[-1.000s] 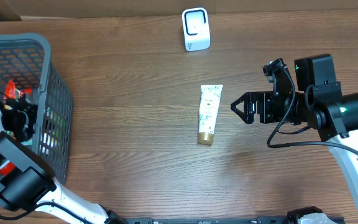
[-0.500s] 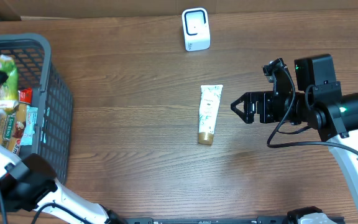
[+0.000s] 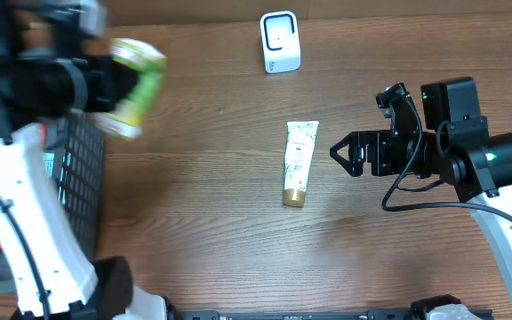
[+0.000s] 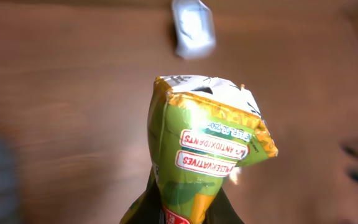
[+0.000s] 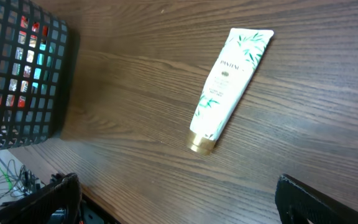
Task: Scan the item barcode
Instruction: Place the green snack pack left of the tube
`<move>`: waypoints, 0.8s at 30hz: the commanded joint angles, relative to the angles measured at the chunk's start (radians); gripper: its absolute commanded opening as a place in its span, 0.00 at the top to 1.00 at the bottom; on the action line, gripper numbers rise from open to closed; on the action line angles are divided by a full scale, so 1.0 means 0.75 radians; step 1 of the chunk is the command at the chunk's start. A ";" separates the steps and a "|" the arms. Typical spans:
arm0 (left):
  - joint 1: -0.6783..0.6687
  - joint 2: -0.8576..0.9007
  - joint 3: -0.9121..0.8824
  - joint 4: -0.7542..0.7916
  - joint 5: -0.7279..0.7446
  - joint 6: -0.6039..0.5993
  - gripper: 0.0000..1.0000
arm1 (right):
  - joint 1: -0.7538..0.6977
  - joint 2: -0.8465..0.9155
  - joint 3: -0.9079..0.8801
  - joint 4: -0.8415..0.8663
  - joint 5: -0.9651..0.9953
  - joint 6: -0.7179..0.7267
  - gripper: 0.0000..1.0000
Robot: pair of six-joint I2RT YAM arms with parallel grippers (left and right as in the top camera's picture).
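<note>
As you look from the near edge of the worktop (image 3: 203, 249) outward, you meet first the white tube (image 3: 299, 162), lying flat near the centre with its gold cap toward 6 o'clock. At its 3 o'clock the right fingers (image 3: 338, 148) stand spread and released, clear of the tube and holding nothing. Over at 9 o'clock you have the dark mesh basket (image 3: 83, 178), partly hidden by the left arm, with coloured packets showing through the mesh. Farther out, at about 10 o'clock, the left fingers (image 3: 96, 78) are clenched on the green and yellow snack bag (image 3: 134, 73), held up near the basket's far side. Your left wrist view shows the bag's crimped top pointing toward the white scanner (image 3: 280, 42), which stands at 12 o'clock by the far edge, well apart from the bag.
</note>
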 commanded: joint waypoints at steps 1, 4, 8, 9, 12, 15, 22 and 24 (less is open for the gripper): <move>-0.178 -0.005 -0.202 0.011 -0.054 -0.009 0.96 | 0.004 -0.002 0.026 -0.005 -0.007 0.000 0.00; -0.309 -0.004 -0.464 0.132 -0.060 -0.064 0.96 | 0.004 -0.002 0.026 -0.005 -0.007 -0.001 0.00; -0.435 -0.002 -0.852 0.470 -0.077 -0.286 0.96 | 0.004 -0.002 0.026 -0.004 -0.007 -0.001 0.00; -0.466 0.001 -0.962 0.589 -0.097 -0.382 0.96 | 0.004 -0.002 0.026 -0.005 -0.007 -0.001 0.00; -0.546 0.008 -1.240 0.933 -0.110 -0.629 0.96 | 0.004 -0.002 0.026 -0.006 -0.007 0.000 0.00; -0.634 0.035 -1.483 1.291 -0.127 -0.810 0.96 | 0.004 -0.002 0.026 -0.006 -0.007 -0.001 0.00; -0.768 0.123 -1.728 1.659 -0.364 -1.095 0.92 | 0.004 -0.002 0.026 -0.006 -0.007 0.000 0.00; -0.772 0.147 -1.726 1.667 -0.365 -1.139 0.85 | 0.004 -0.002 0.026 -0.009 -0.007 0.000 0.00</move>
